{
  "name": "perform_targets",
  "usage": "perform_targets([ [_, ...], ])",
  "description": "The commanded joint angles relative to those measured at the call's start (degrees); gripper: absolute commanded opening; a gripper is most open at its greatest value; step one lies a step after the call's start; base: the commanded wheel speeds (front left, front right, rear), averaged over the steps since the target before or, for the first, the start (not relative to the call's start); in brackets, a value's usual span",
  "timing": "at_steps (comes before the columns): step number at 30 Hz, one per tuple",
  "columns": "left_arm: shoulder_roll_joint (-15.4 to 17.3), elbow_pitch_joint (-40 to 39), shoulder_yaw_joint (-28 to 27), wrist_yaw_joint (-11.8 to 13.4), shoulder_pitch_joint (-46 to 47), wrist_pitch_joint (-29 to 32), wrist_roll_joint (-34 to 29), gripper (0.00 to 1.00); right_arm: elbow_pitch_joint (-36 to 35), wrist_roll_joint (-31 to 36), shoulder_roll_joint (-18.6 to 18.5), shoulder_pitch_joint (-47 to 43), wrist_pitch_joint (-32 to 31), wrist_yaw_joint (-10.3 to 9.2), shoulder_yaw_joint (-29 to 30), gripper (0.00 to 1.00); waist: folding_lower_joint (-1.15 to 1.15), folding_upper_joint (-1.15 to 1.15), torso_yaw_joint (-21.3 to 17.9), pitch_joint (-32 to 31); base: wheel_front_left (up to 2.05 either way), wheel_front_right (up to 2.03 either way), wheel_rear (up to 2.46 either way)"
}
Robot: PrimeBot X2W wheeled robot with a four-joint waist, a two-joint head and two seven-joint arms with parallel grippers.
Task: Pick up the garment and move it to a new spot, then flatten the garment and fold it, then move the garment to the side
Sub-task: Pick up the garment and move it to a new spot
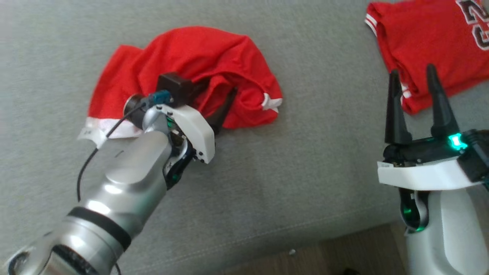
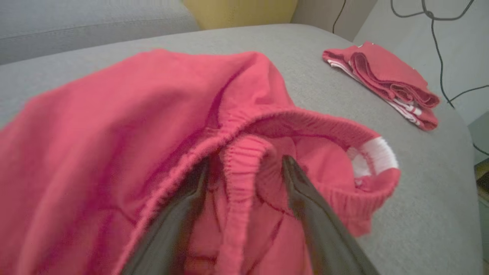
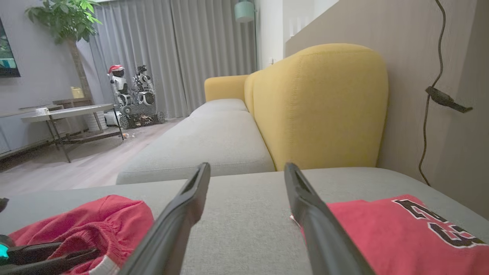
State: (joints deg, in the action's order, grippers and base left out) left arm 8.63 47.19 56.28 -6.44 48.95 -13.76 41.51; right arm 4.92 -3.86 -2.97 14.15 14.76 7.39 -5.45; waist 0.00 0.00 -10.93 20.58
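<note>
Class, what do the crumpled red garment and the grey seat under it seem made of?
Red garment: soft matte knit, perhaps cotton or polyester; it creases and has a gathered elastic waistband. Grey seat: matte woven upholstery, judging by its fine weave and stitched seam.

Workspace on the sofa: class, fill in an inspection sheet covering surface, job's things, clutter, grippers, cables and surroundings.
Surface: grey cushion, bare between the clothes.
Job's things: red garment, crumpled, not yet flattened or folded.
Clutter: jersey, lying apart, to the right.
Grippers: left gripper open, a waistband fold between its fingers; right gripper open, empty, above the cushion.
Cables: black cable along the left arm; wall cable hanging behind the cushion.
Surroundings: yellow backrest, curtains, plant, table.
</note>
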Motion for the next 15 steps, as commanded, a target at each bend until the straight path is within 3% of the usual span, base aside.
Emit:
perform_targets([
  [1, 0.8, -1.6, -2.5, 0.6, 0.3, -0.7, 0.2, 1.00, -1.4, -0.1, 0.1, -0.5, 0.2, 0.10, -1.3, 1.00, 0.00, 0.00, 2.5, -2.6, 0.00, 0.00, 0.00],
  [4, 0.9, -5.2, -4.7, 2.6, -2.6, -1.2, -0.4, 1.00, -0.3, -0.1, 0.1, -1.6, 0.2, 0.10, -1.8, 1.00, 0.00, 0.00, 5.0, -5.5, 0.00, 0.00, 0.00],
  [8, 2.0, -15.8, -11.6, 6.8, -9.6, -1.2, -3.0, 1.00, 1.4, -0.1, 0.1, -3.5, 0.2, 0.10, -2.3, 1.00, 0.00, 0.00, 8.1, -9.8, 0.00, 0.00, 0.00],
  [15, 3.8, -34.6, -23.3, 14.9, -26.1, -1.2, -13.6, 1.00, 3.6, -1.0, 0.1, -7.3, 0.2, 0.10, -3.1, 1.00, 0.00, 0.00, 12.0, -16.7, 0.00, 0.00, 0.00],
])
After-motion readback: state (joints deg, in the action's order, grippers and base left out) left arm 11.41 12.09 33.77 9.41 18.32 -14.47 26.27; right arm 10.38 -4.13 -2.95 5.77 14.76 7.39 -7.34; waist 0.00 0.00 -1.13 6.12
